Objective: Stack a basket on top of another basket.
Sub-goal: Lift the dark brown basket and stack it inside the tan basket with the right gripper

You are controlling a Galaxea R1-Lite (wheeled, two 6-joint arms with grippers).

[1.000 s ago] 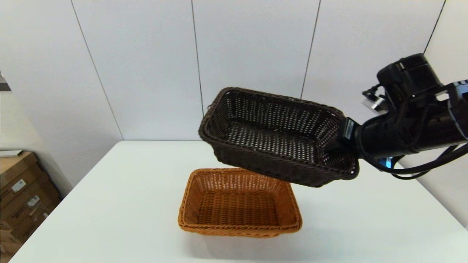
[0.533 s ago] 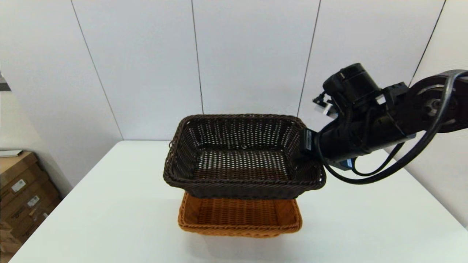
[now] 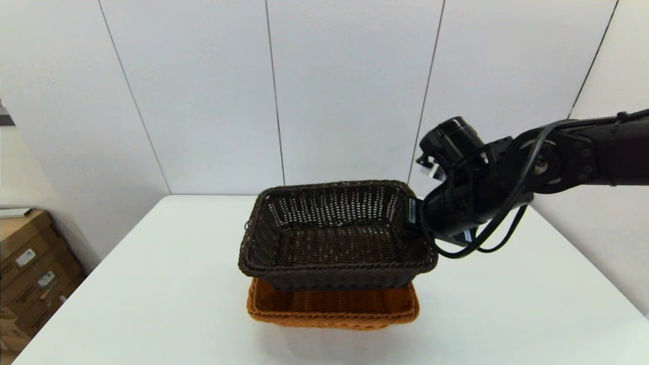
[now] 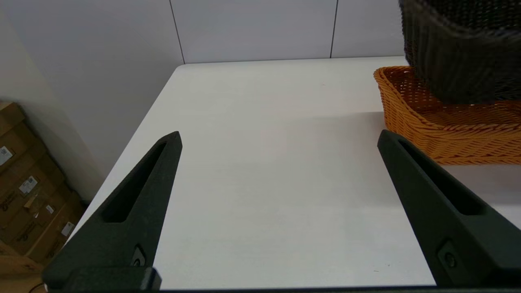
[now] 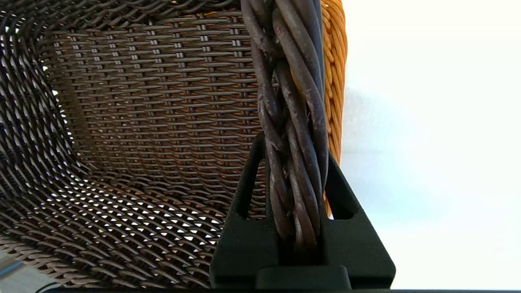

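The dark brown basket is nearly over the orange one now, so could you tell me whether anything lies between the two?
Nothing visible does. The right gripper is clamped on the braided rim of the dark brown basket, which hangs directly above the orange-tan basket. The part of the orange-tan basket's interior that shows is empty. The left gripper is open, off to the side.

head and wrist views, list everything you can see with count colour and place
dark brown basket: 1, almost black, held by its right-end rim over the orange-tan one
orange-tan basket: 1, orange-tan, on the table, directly under the dark one
table: 1, white, in front of the robot
cardboard boxes: several, brown, on the floor off the table's left side
wall panels: white, behind the table
right gripper: 1, black, jaws shut on the dark basket's braided rim
left gripper: 1, black, jaws open, low over the table left of the baskets
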